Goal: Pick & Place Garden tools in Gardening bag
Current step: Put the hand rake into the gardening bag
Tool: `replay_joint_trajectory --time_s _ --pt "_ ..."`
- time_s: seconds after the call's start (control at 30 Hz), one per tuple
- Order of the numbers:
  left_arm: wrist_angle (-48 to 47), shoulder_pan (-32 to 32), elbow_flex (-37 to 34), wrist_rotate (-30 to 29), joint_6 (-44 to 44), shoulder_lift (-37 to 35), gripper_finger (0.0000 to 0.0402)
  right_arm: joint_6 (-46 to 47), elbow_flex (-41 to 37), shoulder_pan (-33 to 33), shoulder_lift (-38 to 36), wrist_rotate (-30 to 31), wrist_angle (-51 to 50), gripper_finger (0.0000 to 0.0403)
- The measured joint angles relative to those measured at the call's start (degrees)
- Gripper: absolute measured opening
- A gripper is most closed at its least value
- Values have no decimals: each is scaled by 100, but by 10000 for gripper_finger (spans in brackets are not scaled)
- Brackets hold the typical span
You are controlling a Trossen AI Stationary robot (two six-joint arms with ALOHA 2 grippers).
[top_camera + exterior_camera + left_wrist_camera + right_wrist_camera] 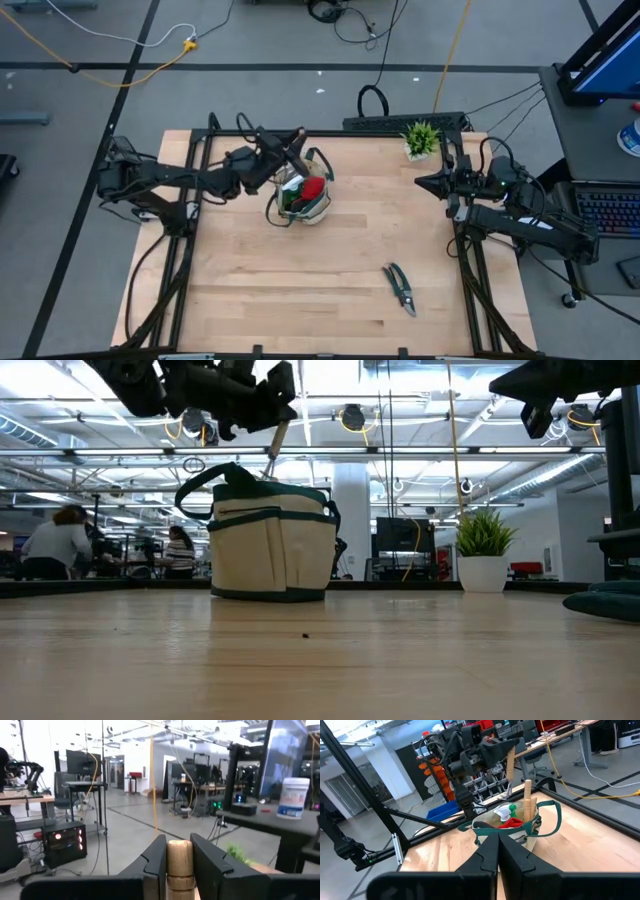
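- Desk (330, 300): light wood, with a dark frame along its left, right and far edges. The near half is bare except for one tool, which leaves wide free room in front of the bag.
- Bag (305, 197): one, upright, in the far half of the desk slightly left of centre, and well clear of every edge. Its green loop handles stand up in the low view.
- Bag contents, right wrist view: one red glove (512, 823), one green-and-white bottle top (504, 812), and two wooden handles (527, 800) upright side by side. Anything deeper inside is hidden.
- Left hand (290, 150): over the far rim of the bag, fingers (156, 865) pinching one wooden tool handle (179, 865). In the low view the tool slants down from the hand towards the bag mouth; whether its tip touches anything inside cannot be told.
- Shears (402, 288): one pair, dark-handled, lying flat on the near right part of the desk, well apart from the bag and inside the right edge.
- Right hand (422, 183): raised near the right edge of the desk, fingers (485, 857) pressed together and carrying nothing, pointing towards the bag.
- Plant (421, 139): one, in a white pot at the far right corner, just beyond the right hand.
- Background, low view: two people seated far behind the desk on the left.
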Motion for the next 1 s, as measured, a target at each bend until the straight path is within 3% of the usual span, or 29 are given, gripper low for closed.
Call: replay_joint_trajectory --time_s 0.3,0.73,1.0 --pt "-24 684 0 1759 -495 11 69 4 0 -2 0 12 0 0" --pt "-239 1899 5 5860 -1689 -2 69 4 0 0 0 41 -2 0" --pt "-250 2271 5 7177 -1804 29 69 38 0 -2 0 162 -2 0"
